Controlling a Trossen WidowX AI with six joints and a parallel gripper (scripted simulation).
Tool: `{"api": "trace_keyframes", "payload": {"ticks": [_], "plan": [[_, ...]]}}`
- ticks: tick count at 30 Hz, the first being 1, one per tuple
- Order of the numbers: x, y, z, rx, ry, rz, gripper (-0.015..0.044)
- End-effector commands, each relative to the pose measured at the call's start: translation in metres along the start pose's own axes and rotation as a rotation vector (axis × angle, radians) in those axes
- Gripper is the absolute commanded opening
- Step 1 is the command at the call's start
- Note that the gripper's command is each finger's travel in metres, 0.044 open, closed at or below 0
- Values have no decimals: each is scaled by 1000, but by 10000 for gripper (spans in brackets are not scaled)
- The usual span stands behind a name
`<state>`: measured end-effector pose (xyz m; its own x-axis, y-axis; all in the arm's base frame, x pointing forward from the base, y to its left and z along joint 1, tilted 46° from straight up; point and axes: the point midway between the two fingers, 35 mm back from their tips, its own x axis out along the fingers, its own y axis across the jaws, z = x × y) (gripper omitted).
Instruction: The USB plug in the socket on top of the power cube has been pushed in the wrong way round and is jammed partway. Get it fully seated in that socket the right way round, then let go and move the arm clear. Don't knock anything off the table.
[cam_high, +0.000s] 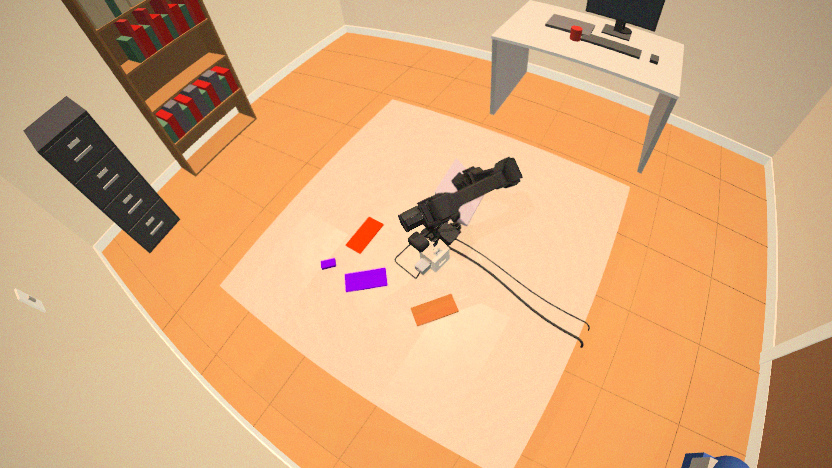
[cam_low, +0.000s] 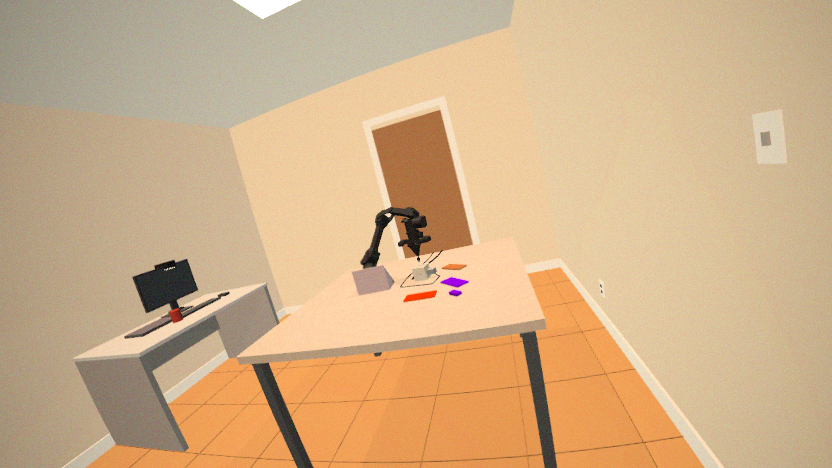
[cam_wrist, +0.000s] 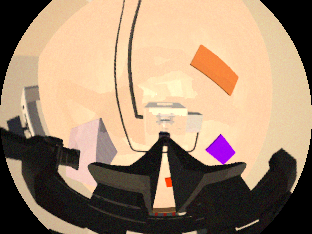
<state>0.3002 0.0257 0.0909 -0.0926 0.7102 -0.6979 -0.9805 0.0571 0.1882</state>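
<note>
The white power cube stands on the table, with slot markings on its top visible in the wrist view. My gripper points down over the cube and is shut on the USB plug. The plug is a small dark piece at the fingertips. It appears just above the cube's top, apart from the socket. Its right way round cannot be made out at this size. The fingers partly hide the cube's near side in the wrist view.
A grey adapter sits at the cube's side, with a thin cable looping round. Two dark cables run away across the table. A pale wedge block and flat orange, purple and red pieces lie around.
</note>
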Motion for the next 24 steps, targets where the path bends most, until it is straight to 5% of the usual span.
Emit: {"api": "trace_keyframes", "payload": {"ticks": [1, 24], "plan": [[0, 0, 0, -1, -3, 0, 0], [3, -1, 2, -6, -23, -1, 0]]}}
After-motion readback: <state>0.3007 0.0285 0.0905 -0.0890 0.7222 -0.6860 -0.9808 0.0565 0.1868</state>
